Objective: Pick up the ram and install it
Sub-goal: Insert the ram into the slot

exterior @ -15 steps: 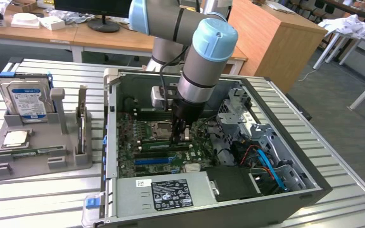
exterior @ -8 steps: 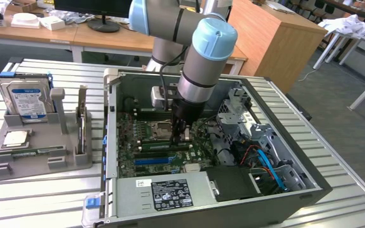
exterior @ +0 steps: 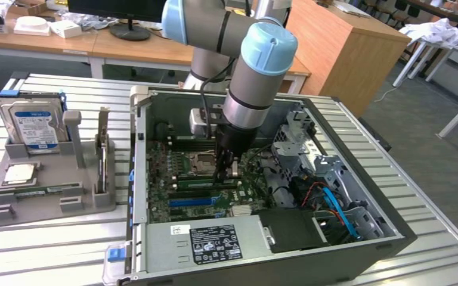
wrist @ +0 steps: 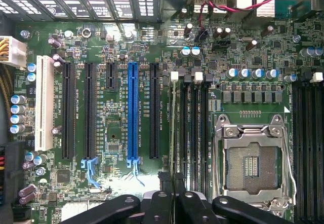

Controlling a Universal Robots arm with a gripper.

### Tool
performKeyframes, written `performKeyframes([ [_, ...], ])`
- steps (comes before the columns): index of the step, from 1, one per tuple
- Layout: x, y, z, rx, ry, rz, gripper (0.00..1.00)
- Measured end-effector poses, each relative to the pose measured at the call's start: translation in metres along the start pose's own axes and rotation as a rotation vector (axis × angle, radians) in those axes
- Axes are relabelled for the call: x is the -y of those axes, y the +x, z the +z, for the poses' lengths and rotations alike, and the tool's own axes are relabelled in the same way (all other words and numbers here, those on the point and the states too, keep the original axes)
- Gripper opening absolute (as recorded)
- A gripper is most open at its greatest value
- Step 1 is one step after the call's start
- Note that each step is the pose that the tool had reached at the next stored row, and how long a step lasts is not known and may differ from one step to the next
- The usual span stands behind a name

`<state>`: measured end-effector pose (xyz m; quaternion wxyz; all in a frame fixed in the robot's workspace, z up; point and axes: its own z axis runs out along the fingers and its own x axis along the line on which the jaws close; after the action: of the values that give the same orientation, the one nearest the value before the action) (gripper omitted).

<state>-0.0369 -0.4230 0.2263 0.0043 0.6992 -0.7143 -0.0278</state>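
The ram (wrist: 174, 127) is a thin green stick seen edge-on in the wrist view. It stands in a memory slot beside the processor socket (wrist: 251, 160), with a white latch at its far end. My gripper (wrist: 172, 177) is shut on the ram's near end, one black finger on each side. In the exterior view the gripper (exterior: 227, 173) reaches straight down into the open computer case (exterior: 138, 149). Below its fingers, the ram (exterior: 201, 184) shows as a low green strip on the motherboard (exterior: 165, 164).
A grey holder (exterior: 93, 199) stands outside the case on the exterior view's left. It carries a silver hard drive (exterior: 34, 128), a square processor chip (exterior: 21, 174) and another green stick (exterior: 34, 192). Inside the case are a power supply (exterior: 205, 241), cables and a drive cage (exterior: 309, 143).
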Motion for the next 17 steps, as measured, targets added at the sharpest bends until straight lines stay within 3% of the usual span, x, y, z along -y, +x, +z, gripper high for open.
performKeyframes([
  [17, -0.0003, -0.0038, -0.0010, -0.0016, -0.0003, -0.012, 0.12],
])
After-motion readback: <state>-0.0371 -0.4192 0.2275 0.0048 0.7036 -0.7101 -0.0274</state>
